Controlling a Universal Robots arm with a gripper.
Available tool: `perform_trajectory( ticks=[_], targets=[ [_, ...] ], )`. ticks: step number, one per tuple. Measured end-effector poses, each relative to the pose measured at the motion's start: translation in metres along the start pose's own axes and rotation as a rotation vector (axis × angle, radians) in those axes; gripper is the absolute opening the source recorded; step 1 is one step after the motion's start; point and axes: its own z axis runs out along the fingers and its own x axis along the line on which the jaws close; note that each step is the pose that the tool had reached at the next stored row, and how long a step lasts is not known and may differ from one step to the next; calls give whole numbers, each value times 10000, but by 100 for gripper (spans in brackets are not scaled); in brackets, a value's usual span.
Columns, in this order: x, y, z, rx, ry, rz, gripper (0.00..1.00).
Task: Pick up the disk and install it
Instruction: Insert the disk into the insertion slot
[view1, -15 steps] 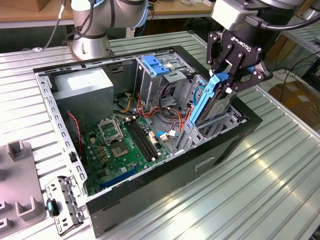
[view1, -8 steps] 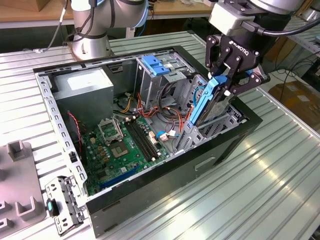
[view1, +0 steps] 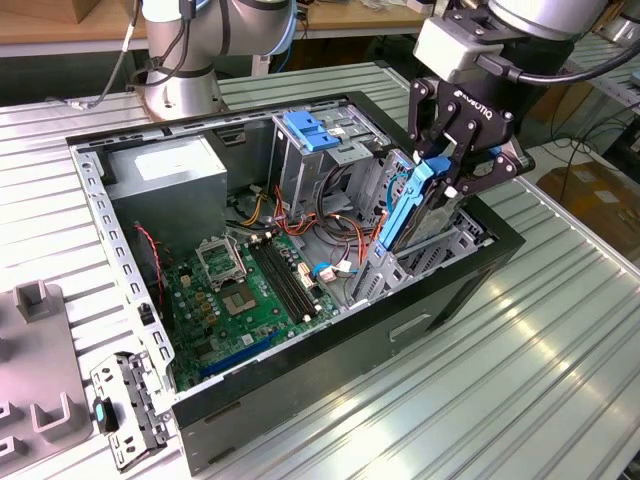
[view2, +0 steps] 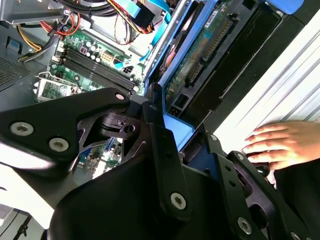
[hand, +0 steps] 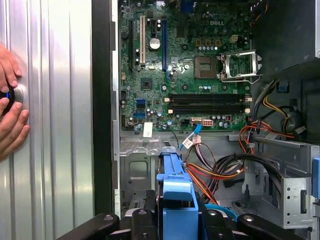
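Above the case's (view1: 330, 365) drive bay (view1: 452, 245), exterior view: gripper (view1: 445, 172) pinches the disk (view1: 408, 215) by its top end. The disk is steeply tilted with its lower end among the bay walls, likely angled to slide in.
Second wrist view: fingers (view2: 160, 145) clamp the blue frame; a person's hand (view2: 280, 142) rests on the table (view2: 280, 75).
First wrist view: disk (hand: 175, 175) centred, motherboard (hand: 185, 75) beyond.
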Motion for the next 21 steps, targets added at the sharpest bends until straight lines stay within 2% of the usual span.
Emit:
perform_trajectory(
  ticks=[16, 19, 21],
  targets=[
    [3, 0, 128, 0, -1, 0, 37],
    [4, 0, 191, 0, 0, 0, 37],
    [5, 0, 264, -8, 3, 1, 37]
  ],
)
